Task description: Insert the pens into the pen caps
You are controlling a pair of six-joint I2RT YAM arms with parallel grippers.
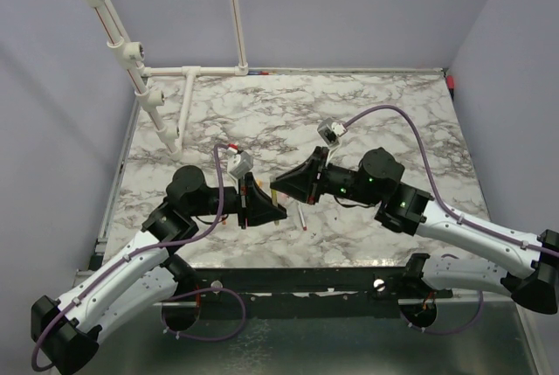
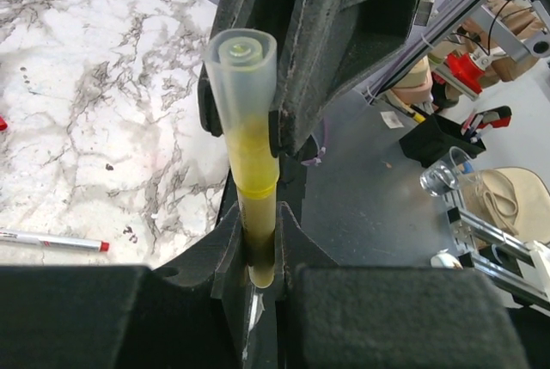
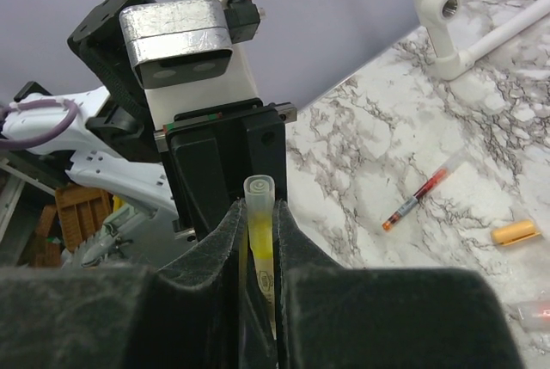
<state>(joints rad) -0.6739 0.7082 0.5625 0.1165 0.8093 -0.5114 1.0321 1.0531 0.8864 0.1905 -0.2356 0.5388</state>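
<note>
A yellow pen (image 2: 258, 214) stands between both grippers with a translucent yellowish pen cap (image 2: 245, 85) over its upper end. My left gripper (image 2: 258, 236) is shut on the yellow barrel below the cap. My right gripper (image 3: 260, 227) opens round the cap (image 3: 259, 193), and its black fingers (image 2: 296, 85) flank the cap in the left wrist view. In the top view the two grippers (image 1: 265, 204) (image 1: 285, 190) meet at the table's middle. A pale pen with a red tip (image 1: 300, 218) (image 2: 51, 240) lies just below them. A red pen (image 3: 417, 201) and an orange cap (image 3: 514, 232) lie on the marble.
A white pipe frame (image 1: 183, 73) (image 3: 440, 25) stands at the back left of the marble table (image 1: 393, 113). A pale pink piece (image 3: 534, 310) lies at the right wrist view's edge. The table's dark front edge (image 1: 306, 274) runs just behind the arm bases.
</note>
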